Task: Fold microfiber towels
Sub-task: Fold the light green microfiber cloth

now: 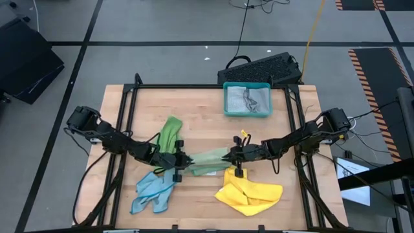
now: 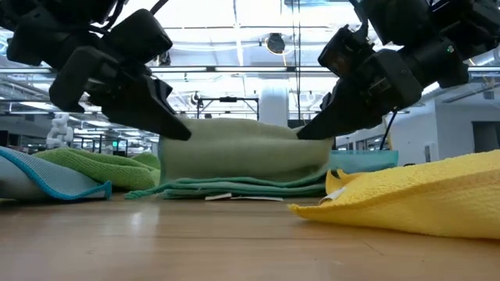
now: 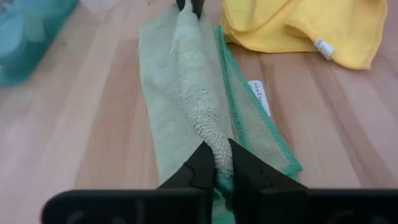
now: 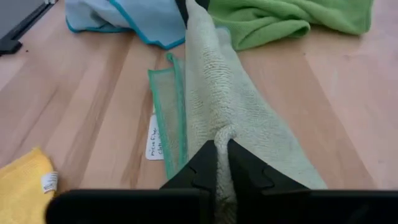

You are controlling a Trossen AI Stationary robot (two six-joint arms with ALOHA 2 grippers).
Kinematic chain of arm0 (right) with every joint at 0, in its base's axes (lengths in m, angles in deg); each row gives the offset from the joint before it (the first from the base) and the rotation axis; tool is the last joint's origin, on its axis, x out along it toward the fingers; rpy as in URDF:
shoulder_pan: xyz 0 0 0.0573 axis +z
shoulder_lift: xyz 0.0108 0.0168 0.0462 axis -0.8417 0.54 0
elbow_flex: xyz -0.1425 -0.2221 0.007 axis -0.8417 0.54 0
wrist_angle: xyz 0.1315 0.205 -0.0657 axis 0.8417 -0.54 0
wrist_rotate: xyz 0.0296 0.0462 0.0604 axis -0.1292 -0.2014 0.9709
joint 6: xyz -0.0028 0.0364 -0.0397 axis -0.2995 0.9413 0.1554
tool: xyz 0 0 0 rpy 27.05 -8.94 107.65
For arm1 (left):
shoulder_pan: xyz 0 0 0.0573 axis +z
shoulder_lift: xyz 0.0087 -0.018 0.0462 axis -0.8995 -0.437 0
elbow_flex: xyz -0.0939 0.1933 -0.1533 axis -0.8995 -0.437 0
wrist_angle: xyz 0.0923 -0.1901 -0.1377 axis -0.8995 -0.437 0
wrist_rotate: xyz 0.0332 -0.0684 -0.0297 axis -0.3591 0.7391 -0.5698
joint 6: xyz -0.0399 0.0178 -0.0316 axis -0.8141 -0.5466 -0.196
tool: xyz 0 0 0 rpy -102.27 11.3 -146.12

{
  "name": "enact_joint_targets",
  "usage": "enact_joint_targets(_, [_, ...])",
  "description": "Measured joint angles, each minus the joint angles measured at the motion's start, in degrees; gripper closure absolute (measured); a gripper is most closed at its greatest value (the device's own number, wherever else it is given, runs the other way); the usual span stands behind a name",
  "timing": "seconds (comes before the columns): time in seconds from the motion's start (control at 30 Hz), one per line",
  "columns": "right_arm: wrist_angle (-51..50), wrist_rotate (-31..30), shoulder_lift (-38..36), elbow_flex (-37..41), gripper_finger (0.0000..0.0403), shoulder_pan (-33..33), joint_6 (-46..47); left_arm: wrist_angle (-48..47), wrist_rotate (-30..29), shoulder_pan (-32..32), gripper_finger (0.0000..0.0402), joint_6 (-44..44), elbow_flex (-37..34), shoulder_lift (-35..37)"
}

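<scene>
High view: the pale green towel [image 1: 206,160] is stretched lengthwise between the left gripper [image 1: 177,162] and right gripper [image 1: 234,155], each pinched on one end.

Even, bright overhead light. Low view: ceiling lights [image 2: 234,31] glare white; near table [image 2: 234,250] soft, out of focus. Faint shadows under cloths. Wrist views slightly blurred at far edges.

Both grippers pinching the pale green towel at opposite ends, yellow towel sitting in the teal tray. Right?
Not quite. The yellow towel lies on the table, near its front edge; the teal tray holds a grey cloth, as the high view shows. The left gripper and right gripper do pinch the pale green towel at opposite ends.
</scene>
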Motion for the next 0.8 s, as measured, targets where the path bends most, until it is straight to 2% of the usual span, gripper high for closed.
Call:
enact_joint_targets(0.1, [-0.7, 0.1, 0.0, 0.1, 0.0354, 0.0, 1.9, -0.3, 0.0, -0.4, 0.0341, -4.1, 0.0, 0.0])
enact_joint_targets(0.3, [-0.6, 1.2, 0.0, 0.1, 0.0269, -0.1, 3.9, 1.3, 4.5, -0.4, 0.0288, -10.1, 0.0, 0.0])
enact_joint_targets(0.47, [-1.2, 8.8, 0.0, 0.1, 0.0208, 0.0, 5.4, 4.8, 9.6, -0.5, 0.0252, -11.6, 0.0, 0.0])
enact_joint_targets(0.67, [-0.4, 8.6, -1.3, 0.1, 0.018, -0.1, 8.4, 13.2, 10.2, -0.5, 0.0239, -6.9, 0.0, 0.0])
enact_joint_targets(0.8, [1.6, 8.3, -3.3, 0.1, 0.0182, -0.1, 8.4, 18.4, 4.3, -0.3, 0.0247, -6.2, 0.0, 0.0])
